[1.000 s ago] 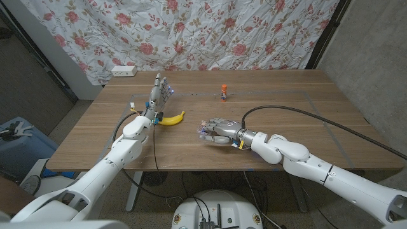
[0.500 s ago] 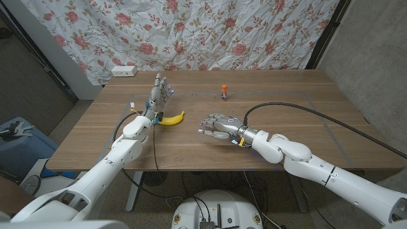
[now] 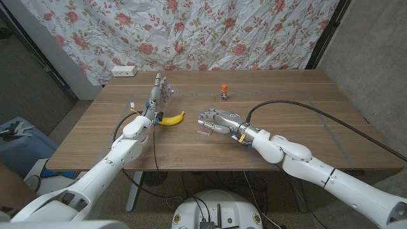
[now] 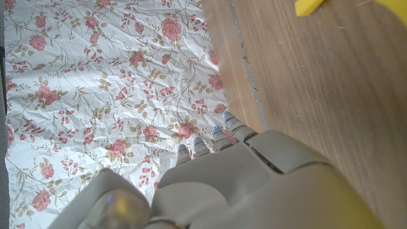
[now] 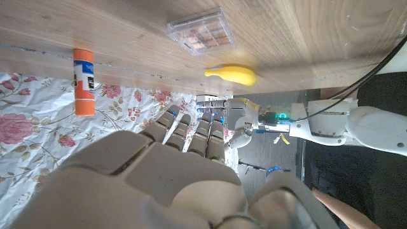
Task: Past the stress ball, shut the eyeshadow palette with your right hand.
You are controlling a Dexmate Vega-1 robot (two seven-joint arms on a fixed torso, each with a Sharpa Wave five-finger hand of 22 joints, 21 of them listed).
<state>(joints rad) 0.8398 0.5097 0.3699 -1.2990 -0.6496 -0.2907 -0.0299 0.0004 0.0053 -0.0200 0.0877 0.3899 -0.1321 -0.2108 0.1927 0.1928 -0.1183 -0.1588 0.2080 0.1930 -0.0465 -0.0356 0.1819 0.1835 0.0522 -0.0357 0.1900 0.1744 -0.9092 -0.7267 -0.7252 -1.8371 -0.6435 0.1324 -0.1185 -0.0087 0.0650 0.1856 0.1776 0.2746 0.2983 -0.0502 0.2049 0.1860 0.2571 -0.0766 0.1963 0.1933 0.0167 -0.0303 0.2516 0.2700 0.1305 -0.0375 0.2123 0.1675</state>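
The eyeshadow palette (image 3: 205, 128) (image 5: 198, 30) is a small clear case with brownish pans. It lies flat on the table, and its lid looks up. My right hand (image 3: 219, 121) (image 5: 178, 172) hovers just behind it, fingers stretched out and apart, holding nothing and clear of the case. The yellow banana-shaped stress ball (image 3: 172, 118) (image 5: 231, 74) (image 4: 310, 6) lies to the palette's left. Behind the ball my left hand (image 3: 159, 92) (image 4: 241, 184) stands upright with its fingers spread and empty.
An orange-capped glue stick (image 3: 224, 93) (image 5: 83, 71) stands farther back on the wooden table (image 3: 286, 102). A white power strip (image 3: 123, 71) lies at the far left corner. A black cable (image 3: 318, 114) trails from my right arm. A floral cloth (image 3: 222, 32) hangs behind.
My right hand has lifted off the palette and drawn back toward the far side, so the case now shows at its fingertips. The left hand has not moved.
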